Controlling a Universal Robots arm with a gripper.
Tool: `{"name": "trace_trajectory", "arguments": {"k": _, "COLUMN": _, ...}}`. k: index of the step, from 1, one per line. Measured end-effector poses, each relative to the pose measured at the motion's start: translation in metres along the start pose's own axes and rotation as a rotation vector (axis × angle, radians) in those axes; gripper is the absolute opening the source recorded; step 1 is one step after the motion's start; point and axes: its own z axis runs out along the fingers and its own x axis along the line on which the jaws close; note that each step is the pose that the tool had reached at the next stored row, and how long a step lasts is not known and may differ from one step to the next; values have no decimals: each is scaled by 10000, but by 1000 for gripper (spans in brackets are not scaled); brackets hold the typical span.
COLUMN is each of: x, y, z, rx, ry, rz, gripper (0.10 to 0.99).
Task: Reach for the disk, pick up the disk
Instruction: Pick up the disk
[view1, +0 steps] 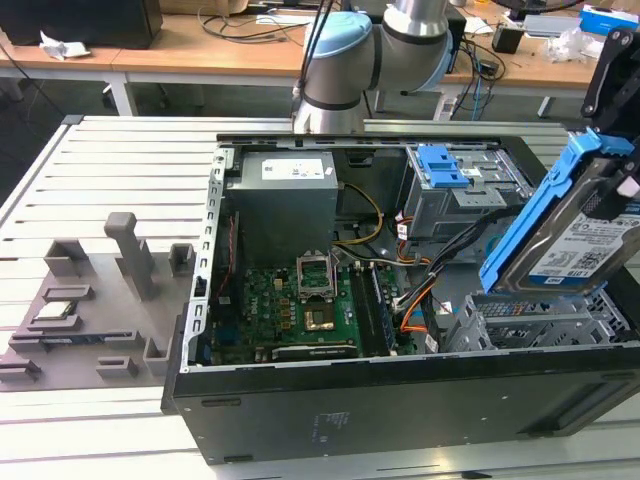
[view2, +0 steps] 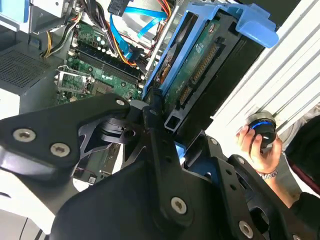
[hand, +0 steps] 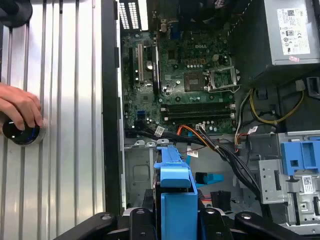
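The disk (view1: 572, 238), a silver hard drive with a white-and-blue label and blue side rails, hangs tilted above the metal drive cage (view1: 530, 320) on the exterior view's right. My gripper (view1: 612, 150) is shut on it from above, its black fingers clamping the blue rails. In the second wrist view the disk (view2: 200, 55) shows edge-on with its connector side visible, and a black finger (view2: 152, 112) presses against its rail. In the first wrist view the blue rail (hand: 175, 192) sits between my two fingers (hand: 142, 220).
The open computer case (view1: 380, 400) holds a motherboard (view1: 300, 305), a power supply (view1: 285, 195), cables and a blue latch on a grey cage (view1: 445, 165). A grey fixture (view1: 90, 310) lies on the slatted table. A person's hand (hand: 20, 107) rests on a round knob beside the case.
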Motion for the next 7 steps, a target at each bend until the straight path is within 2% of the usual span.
{"name": "trace_trajectory", "arguments": {"k": 1, "x": -1, "y": -11, "z": 70, "rx": -19, "ry": 1, "rz": -2, "gripper": 365}}
{"name": "trace_trajectory", "arguments": {"k": 7, "x": -1, "y": -11, "z": 72, "rx": -19, "ry": 1, "rz": -3, "gripper": 365}}
